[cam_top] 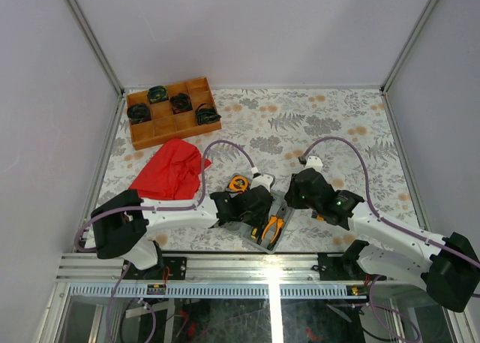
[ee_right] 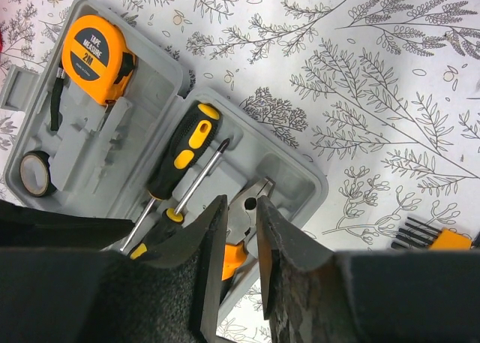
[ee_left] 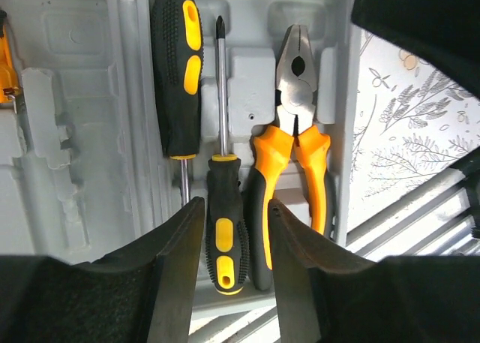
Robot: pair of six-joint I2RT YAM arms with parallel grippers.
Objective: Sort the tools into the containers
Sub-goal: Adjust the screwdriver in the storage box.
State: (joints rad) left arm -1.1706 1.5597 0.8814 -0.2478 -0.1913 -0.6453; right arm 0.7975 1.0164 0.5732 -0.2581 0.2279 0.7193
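Observation:
The grey tool case (cam_top: 284, 207) lies open between both arms. In the case (ee_left: 75, 133) a large black-yellow screwdriver (ee_left: 176, 73), a slimmer screwdriver (ee_left: 225, 242) and orange-handled pliers (ee_left: 296, 133) rest side by side. My left gripper (ee_left: 235, 202) is open, its fingers either side of the slim screwdriver's handle without clamping it. The right wrist view shows the case (ee_right: 304, 179) from above, with the orange tape measure (ee_right: 94, 52), both screwdrivers (ee_right: 184, 151) and the pliers (ee_right: 244, 206). My right gripper (ee_right: 241, 200) hovers over the pliers' head, narrowly open and holding nothing.
A small orange holder with black bits (ee_right: 435, 238) lies on the patterned cloth right of the case. A black tape roll (ee_right: 35, 173) sits in the lid. A red cloth (cam_top: 171, 170) and a wooden tray (cam_top: 172, 125) with black coiled bundles lie far left.

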